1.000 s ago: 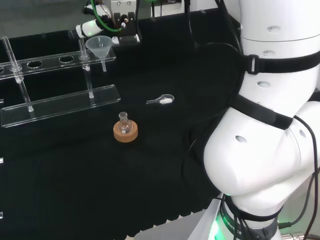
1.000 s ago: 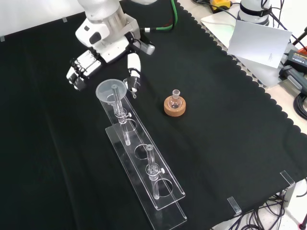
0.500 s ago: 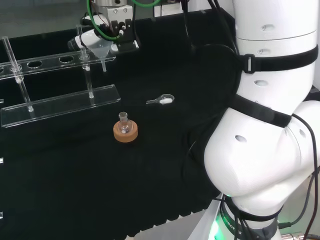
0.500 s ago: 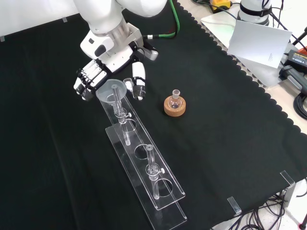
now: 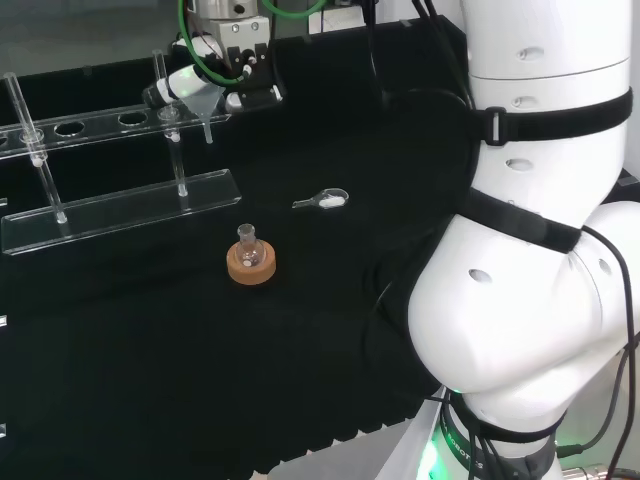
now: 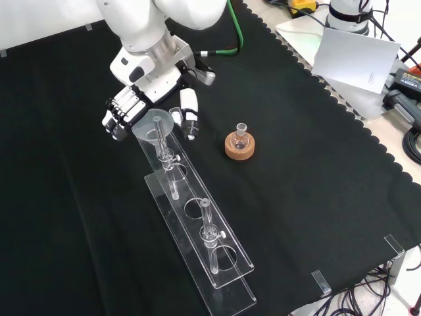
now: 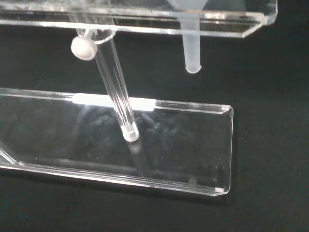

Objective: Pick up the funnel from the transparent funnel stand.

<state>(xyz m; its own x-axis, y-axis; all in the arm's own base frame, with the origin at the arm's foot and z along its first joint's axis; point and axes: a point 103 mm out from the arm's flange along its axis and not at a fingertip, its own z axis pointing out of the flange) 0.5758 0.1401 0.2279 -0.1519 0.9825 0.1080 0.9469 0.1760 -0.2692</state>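
Funnel: clear, seated in the end hole of the transparent funnel stand; in the front view it sits at about 10 o'clock from the frame's middle; its stem hangs down through the upper rail, tip clear of the base plate.
Hand: spread around the funnel's rim, fingers at its 9 o'clock and thumb at its 3 o'clock in the front view; whether either touches the funnel cannot be told.
Stand: long clear rack lying on the black counter, upright posts carrying the holed rail.
Flask: small, on a cork ring, at 3 o'clock from the funnel in the front view.
Spoon: small, clear, on the cloth at 2 o'clock from the flask in the head view.
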